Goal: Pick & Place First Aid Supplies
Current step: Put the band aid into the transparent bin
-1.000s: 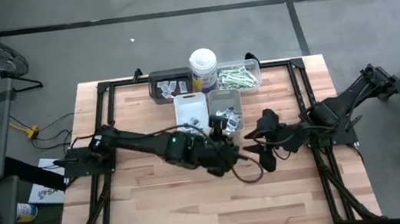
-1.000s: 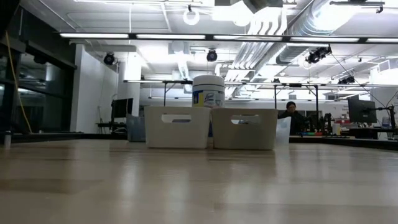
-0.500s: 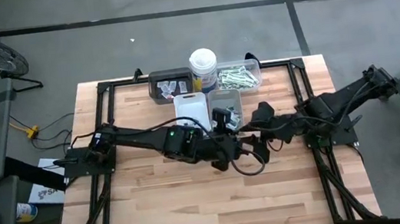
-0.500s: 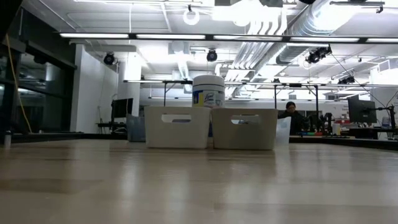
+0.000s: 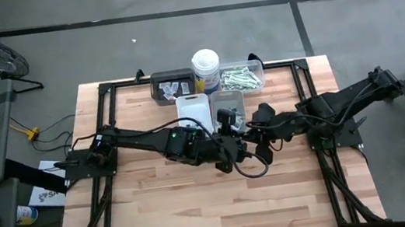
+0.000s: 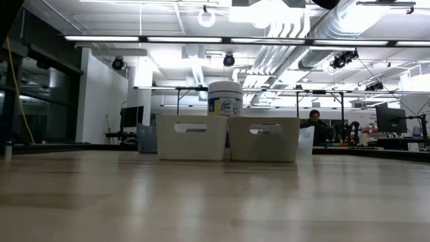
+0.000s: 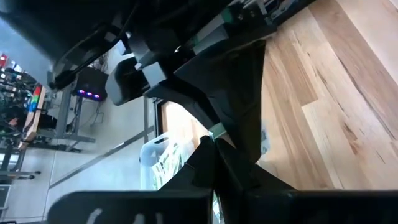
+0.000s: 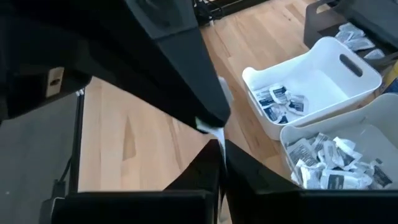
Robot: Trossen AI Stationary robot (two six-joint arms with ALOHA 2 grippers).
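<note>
left claw [image 5: 233,155]: clenched, hanging over the middle of the counter [image 5: 160,205] just in front of the trays; in the left wrist view a small pale packet [image 7: 263,138] shows at its closed tips, so it seems to be gripping one sachet
right claw [image 5: 256,142]: clenched, tip to tip with the left one; in the right wrist view a white sliver [image 8: 214,129] sits right above its closed fingers, likely the same packet
handover: both claws look pinched on or near one small flat piece in mid-air; who really holds it cannot be told
supplies: a few sachets lie in the white tray [image 8: 367,76], a heap fills the grey tray [image 8: 292,138] beside it; more sit in the dark tray [image 5: 169,88] and the green-and-white strips in the clear tray [image 5: 242,78] at the far edge, either side of the canister [image 5: 206,67]
risk, tug: if both keep squeezing while either arm pulls away, the thin packet may tear or slide out of the weaker pinch
risk, drop: if the left one lets go before the right has a true bite, the packet falls to the bare wood between the arms, flat and hard to pick up
risk, collision: the two wrists are crowded together with a looping cable [image 5: 251,173] just below them; a careless retreat could knock fingers or snag the cable
risk, wrong bin: the white and grey trays touch, so a release slightly off could land the sachet in the neighbour
</note>
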